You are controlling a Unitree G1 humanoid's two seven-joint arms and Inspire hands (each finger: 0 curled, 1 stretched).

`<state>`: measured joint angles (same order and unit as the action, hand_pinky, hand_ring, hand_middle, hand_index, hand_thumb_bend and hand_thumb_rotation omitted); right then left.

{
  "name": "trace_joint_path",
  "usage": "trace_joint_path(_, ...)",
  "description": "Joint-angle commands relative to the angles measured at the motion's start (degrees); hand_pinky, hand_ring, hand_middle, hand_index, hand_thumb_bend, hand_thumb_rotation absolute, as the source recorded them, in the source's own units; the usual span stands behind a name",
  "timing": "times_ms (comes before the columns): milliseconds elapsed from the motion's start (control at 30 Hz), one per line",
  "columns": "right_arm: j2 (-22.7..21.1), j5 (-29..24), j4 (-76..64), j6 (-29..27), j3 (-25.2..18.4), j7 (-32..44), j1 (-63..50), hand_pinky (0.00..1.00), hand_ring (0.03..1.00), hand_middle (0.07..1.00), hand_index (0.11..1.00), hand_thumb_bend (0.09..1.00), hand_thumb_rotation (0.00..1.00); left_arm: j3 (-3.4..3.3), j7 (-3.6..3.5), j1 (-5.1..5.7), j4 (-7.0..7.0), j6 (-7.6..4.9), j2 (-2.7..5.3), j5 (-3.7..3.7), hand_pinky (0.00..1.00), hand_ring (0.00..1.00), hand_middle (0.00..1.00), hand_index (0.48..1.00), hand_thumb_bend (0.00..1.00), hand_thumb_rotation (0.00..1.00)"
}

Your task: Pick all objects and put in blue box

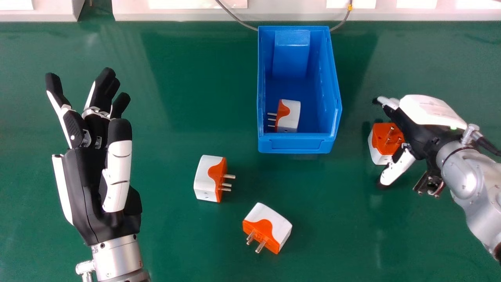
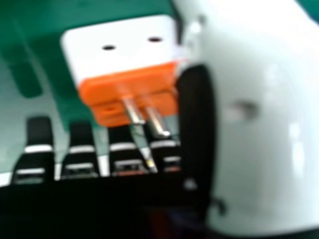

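In the lower centre of the head view, an adapter point(image 1: 282, 229) lay on the green table point(image 1: 176, 254), with its prongs to the lower left. A little farther, left of the centre, was a second adapter point(image 1: 204, 176), and its prongs pointed to the right. At the left side of the frame, the left hand point(image 1: 84, 188) was open, with its fingers toward the upper left, well apart from both adapters.

At the right side, the right hand point(image 1: 417, 135) was low over the table, beside a third adapter point(image 1: 381, 156). This adapter lay under the hand, between the thumb and the fingers, and its orange face was up. In the right hand view, the fingers of the right hand point(image 2: 249, 149) were rather straight and the hand was open around the adapter. I could not tell if the thumb touched it.

Farther, in the upper centre, stood the blue box point(image 1: 297, 145). A fourth adapter point(image 1: 290, 115) was inside, at its near end. Behind the box there was a grey cable point(image 1: 235, 16), near white panels point(image 1: 282, 15).
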<state>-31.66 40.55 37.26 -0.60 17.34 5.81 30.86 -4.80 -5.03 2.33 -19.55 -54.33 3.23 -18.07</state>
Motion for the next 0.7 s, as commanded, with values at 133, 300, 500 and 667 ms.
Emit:
trace_joint_path(133, -0.2, -0.8, -1.5, -0.3, -1.0, -5.4, 1.1, 0.34, 0.447, 0.502, 0.502, 0.502, 0.0, 0.08, -0.14, 0.5, 0.78, -1.12, 3.1, 0.54, 0.87, 0.9, 0.88, 0.876, 0.71, 0.58)
trace_joint_path(300, -0.6, -1.5, -3.8, 0.3, -1.7, -5.0, 0.6, 0.34, 0.439, 0.495, 0.502, 0.5, 0.0, 0.01, -0.05, 0.4, 0.62, -1.03, 3.11, 0.69, 0.87, 0.89, 0.88, 0.873, 0.71, 0.59)
trace_joint_path(500, -1.0, -1.7, -6.9, 0.3, -2.1, -5.9, -0.7, 0.34, 0.44, 0.498, 0.499, 0.5, 0.0, -0.06, -0.22, 0.36, 0.33, -1.41, 3.01, 0.65, 0.87, 0.89, 0.87, 0.871, 0.71, 0.59)
trace_joint_path(667, -1.0, -2.4, -14.4, 0.8, -4.1, -7.3, -4.0, 0.35, 0.438, 0.491, 0.499, 0.501, 0.0, 0.02, -0.5, 0.49, 0.48, -1.24, 2.86, 0.26, 0.88, 0.89, 0.87, 0.873, 0.71, 0.59)
